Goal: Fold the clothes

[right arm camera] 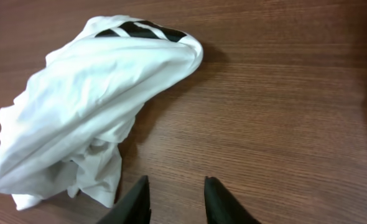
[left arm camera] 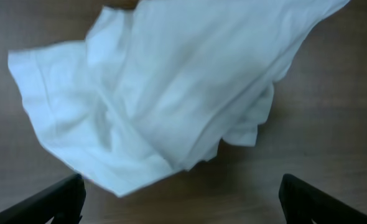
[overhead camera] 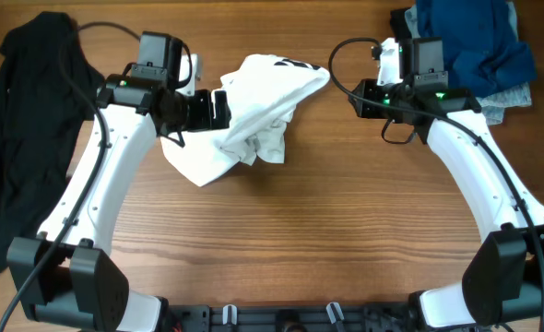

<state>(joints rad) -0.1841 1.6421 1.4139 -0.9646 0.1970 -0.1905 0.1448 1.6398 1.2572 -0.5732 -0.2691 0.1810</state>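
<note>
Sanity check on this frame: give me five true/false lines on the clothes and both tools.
1. The white shirt lies crumpled, not folded. True.
2. The left tool is clamped on the shirt. False: its jaws stand wide open with nothing gripped, and the shirt lies just ahead of them.
3. A black garment lies along the left side of the table. True.
4. The right tool holds blue cloth. False: it is empty, jaws slightly apart over bare wood beside the shirt.
5. The blue clothes sit in the middle of the table. False: they are piled at the far right corner.
</note>
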